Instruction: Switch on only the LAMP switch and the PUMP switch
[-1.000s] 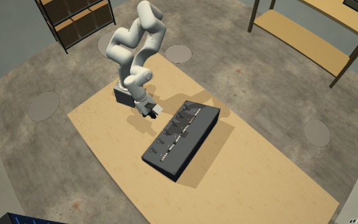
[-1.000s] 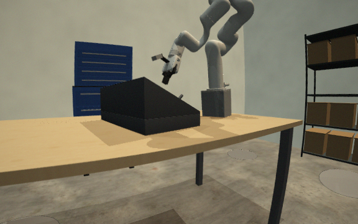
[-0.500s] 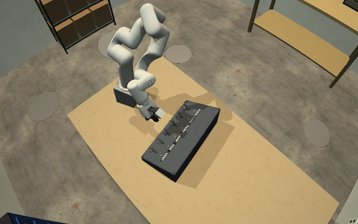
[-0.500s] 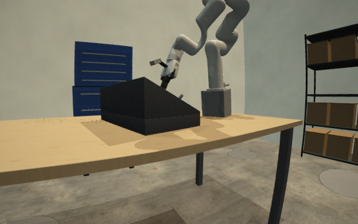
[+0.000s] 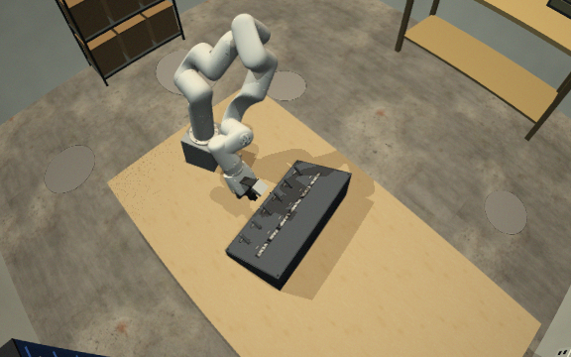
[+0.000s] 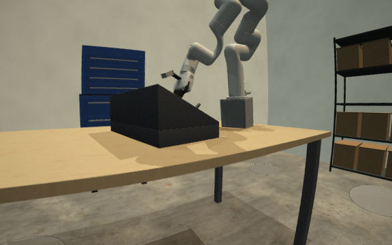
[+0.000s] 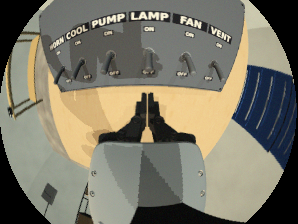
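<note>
A dark wedge-shaped console [image 5: 290, 225] stands askew on the wooden table, also seen from behind in the exterior view [image 6: 160, 116]. Its sloped face [image 7: 143, 46] carries a row of several toggle levers with labels, among them COOL, PUMP, LAMP, FAN and VENT. The LAMP lever [image 7: 149, 63] is straight ahead of my fingertips; the PUMP lever [image 7: 111, 64] is one place to its left. My gripper [image 7: 147, 99] is shut and empty, a short way in front of the console's low front edge, pointing at the LAMP lever. It also shows in the overhead view [image 5: 252, 194]. I cannot tell any lever's setting.
The arm's grey base block [image 5: 198, 151] stands on the table behind the gripper. A blue cabinet [image 6: 112, 85] stands beyond the table. A shelf rack with boxes [image 6: 373, 102] is at one side, and a wooden bench [image 5: 504, 55] is off the table.
</note>
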Robot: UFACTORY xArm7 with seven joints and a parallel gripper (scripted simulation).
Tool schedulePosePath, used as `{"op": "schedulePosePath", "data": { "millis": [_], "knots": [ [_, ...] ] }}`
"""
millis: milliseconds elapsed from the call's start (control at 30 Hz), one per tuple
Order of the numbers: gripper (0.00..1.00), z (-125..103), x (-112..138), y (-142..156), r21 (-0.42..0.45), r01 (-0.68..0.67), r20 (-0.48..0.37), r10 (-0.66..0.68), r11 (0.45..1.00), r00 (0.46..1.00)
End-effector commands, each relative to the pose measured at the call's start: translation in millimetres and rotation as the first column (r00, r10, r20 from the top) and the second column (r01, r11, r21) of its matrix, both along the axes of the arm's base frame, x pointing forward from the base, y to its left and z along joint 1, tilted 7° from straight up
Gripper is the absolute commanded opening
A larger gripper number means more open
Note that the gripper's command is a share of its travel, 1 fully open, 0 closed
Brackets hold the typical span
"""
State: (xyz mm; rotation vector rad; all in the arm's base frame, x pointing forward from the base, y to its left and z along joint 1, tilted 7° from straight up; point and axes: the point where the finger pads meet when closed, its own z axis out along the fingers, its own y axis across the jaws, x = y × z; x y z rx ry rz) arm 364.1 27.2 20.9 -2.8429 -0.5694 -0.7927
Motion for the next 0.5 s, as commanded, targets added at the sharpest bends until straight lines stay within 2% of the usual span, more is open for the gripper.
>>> {"op": "schedulePosePath", "data": {
  "millis": [0,467],
  "knots": [
    [0.0,-11.0,7.8,1.9,0.0,0.0,0.004,0.0,1.0,1.0],
    [0.0,-31.2,18.9,7.4,0.0,0.0,0.004,0.0,1.0,1.0]
  ]
}}
